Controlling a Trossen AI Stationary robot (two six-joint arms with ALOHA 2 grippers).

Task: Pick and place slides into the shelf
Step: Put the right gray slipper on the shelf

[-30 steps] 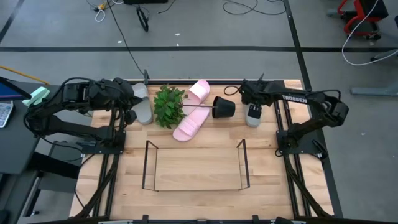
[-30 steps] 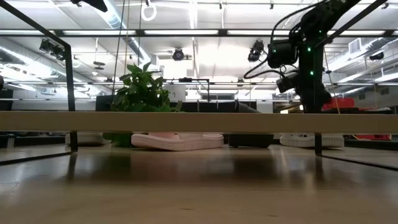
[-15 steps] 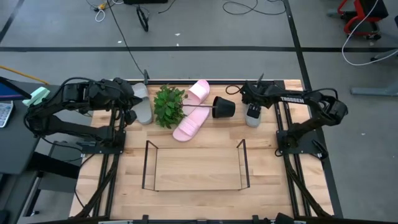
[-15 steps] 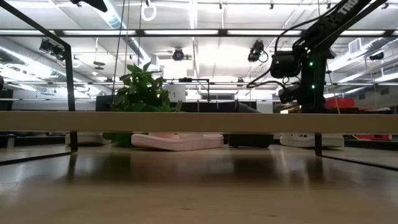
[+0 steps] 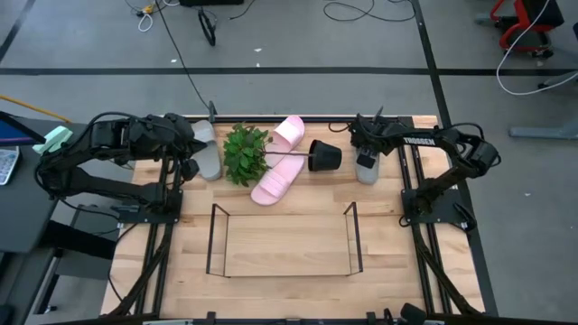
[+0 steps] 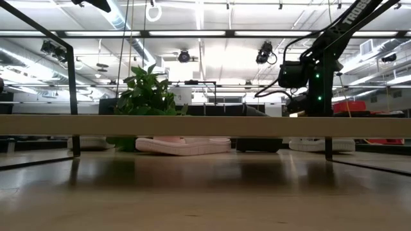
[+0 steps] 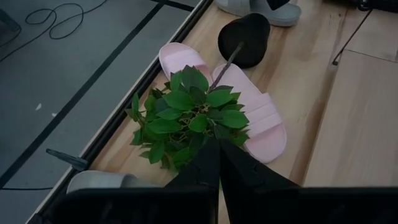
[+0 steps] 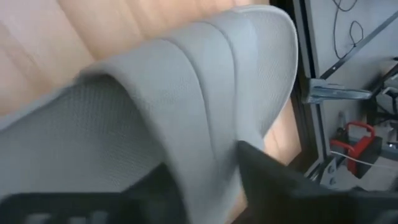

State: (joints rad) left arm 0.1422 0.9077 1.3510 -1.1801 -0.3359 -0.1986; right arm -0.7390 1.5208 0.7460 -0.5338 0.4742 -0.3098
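A grey slide [image 5: 367, 169] was recorded at the far right of the table [image 5: 289, 226], its ribbed grey strap [image 8: 186, 93] filling the right wrist view. The right gripper [image 5: 366, 152] was set directly over this slide, one dark finger [image 8: 273, 174] lying against the strap; whether the claw was clenched on the foam or released could not be told. Compared with a second earlier, the right arm was found lower and drawn in closer over the slide, the slide itself unmoved. Two pink slides were noted mid-table, one [image 5: 276, 181] lying flat and the other [image 5: 289, 131] just behind it near the far edge, both beside a toppled plant [image 5: 246, 153] whose black pot [image 5: 325, 155] lay on its side. A second grey slide [image 5: 209, 162] was logged at the far left, just beside the left gripper [image 5: 188, 164], whose fingers [image 7: 214, 165] were seen pressed together with nothing between them; that arm was unchanged from the earlier frames. The shelf [image 5: 282, 240], a black wire rack, stood nearer the front of the table, well apart from all four slides and holding none of them.
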